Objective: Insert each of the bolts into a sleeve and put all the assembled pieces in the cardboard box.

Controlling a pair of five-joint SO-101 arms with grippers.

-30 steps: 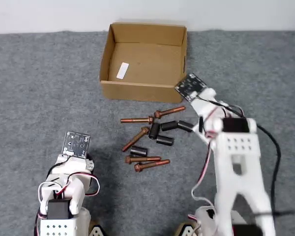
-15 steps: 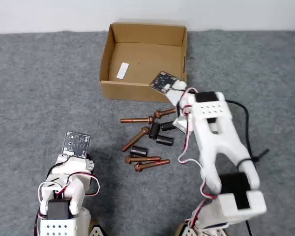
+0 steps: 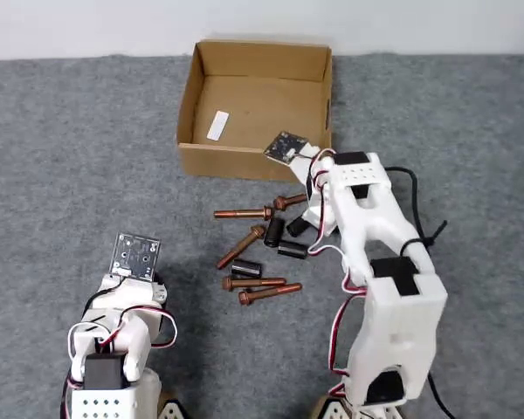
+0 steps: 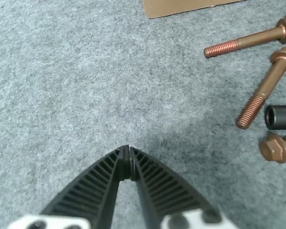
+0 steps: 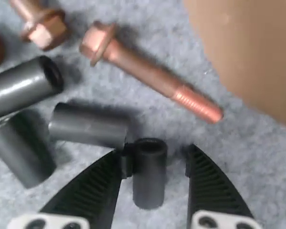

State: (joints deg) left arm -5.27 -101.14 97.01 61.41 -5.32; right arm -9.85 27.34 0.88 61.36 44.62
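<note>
Right pincer point(image 5: 156, 151) has swung in, its jaws parted around a black sleeve point(image 5: 149, 181).

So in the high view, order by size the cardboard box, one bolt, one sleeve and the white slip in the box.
Largest: cardboard box. Then bolt. Last, sleeve and white slip look about alike, so unranked.

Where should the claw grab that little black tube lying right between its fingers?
Around its middle, from above, the way the right claw is placed: open, with one finger on each long side. The sleeve lies flat, so its round sides are free, while its ends point along the claw. Mind the second sleeve close beside one finger.
</note>
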